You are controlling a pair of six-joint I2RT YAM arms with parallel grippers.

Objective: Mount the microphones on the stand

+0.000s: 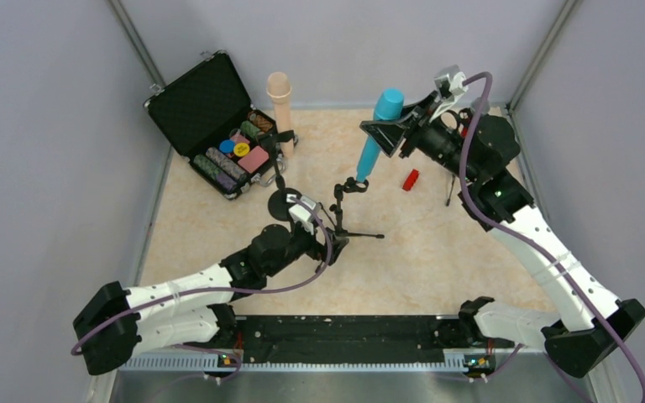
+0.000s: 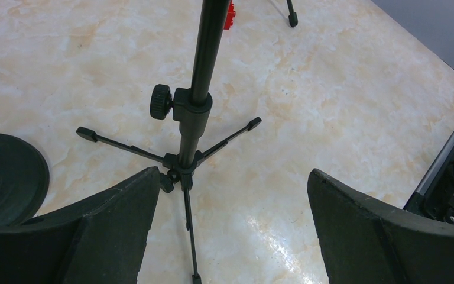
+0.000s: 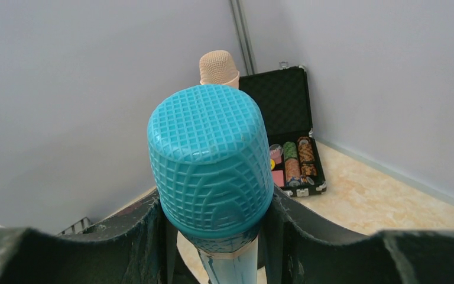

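**Cyan microphone gripped at the tripod's clip**

Clamped in the right gripper (image 1: 385,133): the cyan-blue microphone (image 1: 370,155), pinched just below its mesh head, with fingers (image 3: 136,236) pressed against both sides of the handle. Held well above the marble-patterned table (image 1: 437,252). Tilted, with the head up toward the far wall and the tail down at the clip (image 1: 353,185) on top of the black tripod stand (image 2: 192,118). Cannot tell whether the tail is seated in that clip or only touching it.

Low at the tripod's foot: the left gripper (image 2: 233,177), spread wide open. Fingers (image 2: 106,231) set to either side of the leg hub, apart from it and gripping nothing.

Standing upright near the back left: the beige microphone (image 1: 280,101), in the clip of a round-base stand (image 1: 279,204). Just behind it, an open black case (image 1: 197,101) holding rows of poker chips (image 1: 218,164).

Lying on the table between tripod and right arm, touching neither: a small red block (image 1: 410,180).
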